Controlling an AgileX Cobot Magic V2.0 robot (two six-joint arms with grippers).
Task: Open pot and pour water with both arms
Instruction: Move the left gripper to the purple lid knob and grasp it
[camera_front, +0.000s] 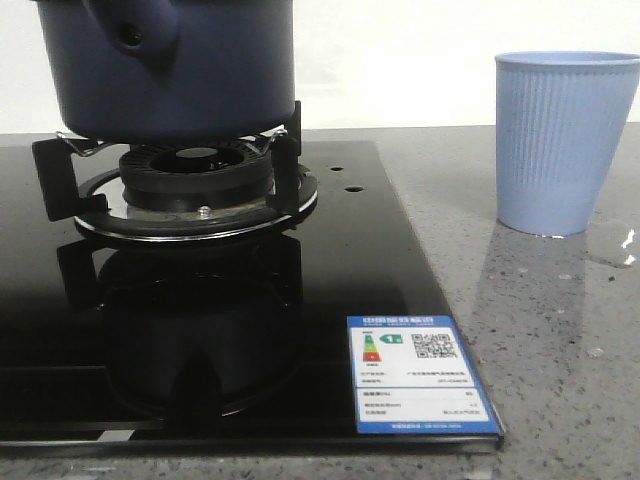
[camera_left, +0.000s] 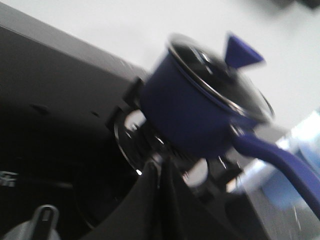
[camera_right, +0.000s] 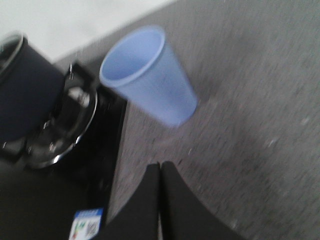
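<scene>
From the front I see the pot (camera_front: 175, 65) sitting on the burner (camera_front: 195, 190) of the black glass stove (camera_front: 250, 330), its handle stub with the small hole turned toward me. A light blue ribbed cup (camera_front: 565, 140) stands well to the right on the grey counter (camera_front: 560, 380), with a glossy patch of water (camera_front: 612, 243) beside its base. An energy sticker (camera_front: 420, 388) sits on the stove's near right corner. My left wrist camera, blurred, shows the pot with its lid (camera_left: 220, 75) on and the long handle (camera_left: 280, 162) sticking out; the left gripper (camera_left: 162, 172) has its 2 fingers pressed together, clenched on nothing. On the right wrist camera the right gripper (camera_right: 160, 172) is likewise clenched and empty over the counter, the cup just beyond it, beside the stove edge.
</scene>
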